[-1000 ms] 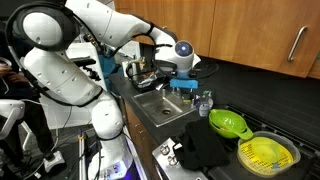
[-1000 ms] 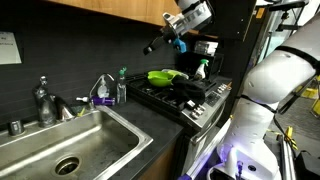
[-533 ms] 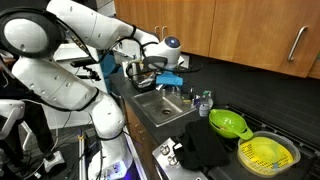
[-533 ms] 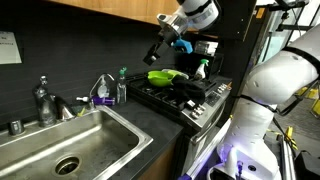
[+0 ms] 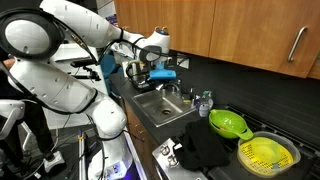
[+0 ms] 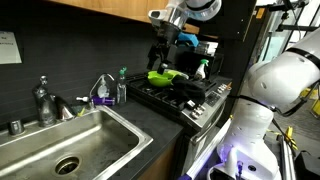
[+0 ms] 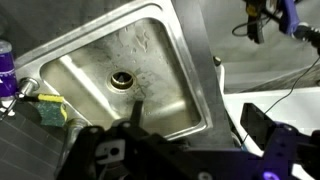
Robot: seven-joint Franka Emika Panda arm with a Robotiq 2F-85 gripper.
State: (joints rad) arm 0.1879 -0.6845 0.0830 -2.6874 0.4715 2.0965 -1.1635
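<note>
Sink: the steel basin (image 7: 175, 95) fills the wrist view, set in the dark counter (image 6: 150, 130). Its drain (image 7: 123, 78) lies bare at the middle. In one exterior view it sits (image 5: 158, 105) between a pot (image 5: 134, 68) at one end and the stove (image 6: 185, 95) at the other.
Gripper: it (image 5: 152, 72) hangs above the basin, well clear of it, pointing down. The jaws are spread wide and carry nothing. In the wrist view its two dark fingers (image 7: 268, 135) stand apart at the bottom edge.
Change in place: a second ago the wrist was over the faucet end of the basin. It has since travelled along the counter toward the pot.
Change in pose: earlier, in an exterior view, the gripper (image 6: 160, 57) sat higher and stuck out sideways. Now it is lower and turned downward, in front of the green colander (image 6: 165, 75).
Unchanged: the jaws were just as wide apart before.
Beside the basin: a yellow and green sponge (image 7: 50, 110) lies on the rim near the faucet (image 6: 45, 100). A purple bottle (image 6: 103, 97) stands close by.
On the stove: a black cloth (image 5: 205, 148) and a yellow colander (image 5: 268, 153), neither moved.
</note>
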